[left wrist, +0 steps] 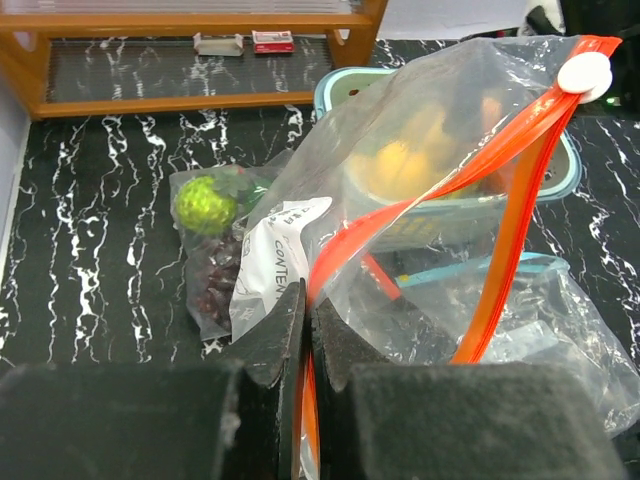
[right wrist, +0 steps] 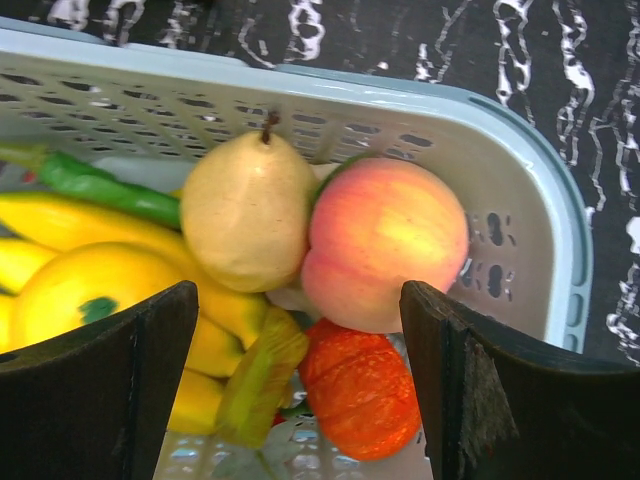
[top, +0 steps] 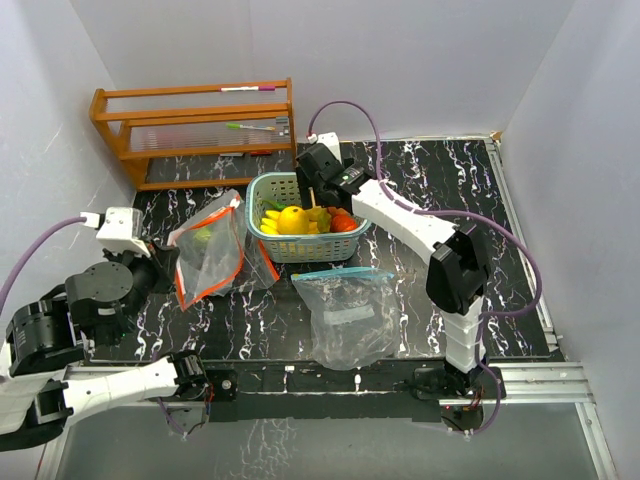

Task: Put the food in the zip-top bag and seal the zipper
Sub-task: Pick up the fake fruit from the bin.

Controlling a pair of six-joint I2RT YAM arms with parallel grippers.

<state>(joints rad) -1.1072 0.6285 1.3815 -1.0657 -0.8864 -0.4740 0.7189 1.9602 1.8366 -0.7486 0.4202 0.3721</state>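
My left gripper [left wrist: 309, 303] is shut on the orange zipper edge of the zip-top bag [left wrist: 420, 160], holding its mouth up. The same bag [top: 210, 255] stands left of the basket, and my left gripper [top: 165, 265] is at its left side. In another bag behind it lie a bumpy lime-green fruit [left wrist: 205, 205] and purple grapes [left wrist: 210, 285]. A white slider [left wrist: 585, 72] sits at the zipper's far end. My right gripper [right wrist: 298, 305] is open just above the food in the basket [right wrist: 540, 200]: a pear [right wrist: 245, 210], a peach [right wrist: 385, 245], an orange fruit [right wrist: 360, 400] and yellow bananas [right wrist: 80, 225]. In the top view my right gripper [top: 312, 195] hovers over the basket [top: 300, 250].
A third clear bag with a blue zipper [top: 345, 310] lies flat in front of the basket. A wooden rack [top: 195, 130] stands at the back left with pens on it. White walls close the table in on three sides.
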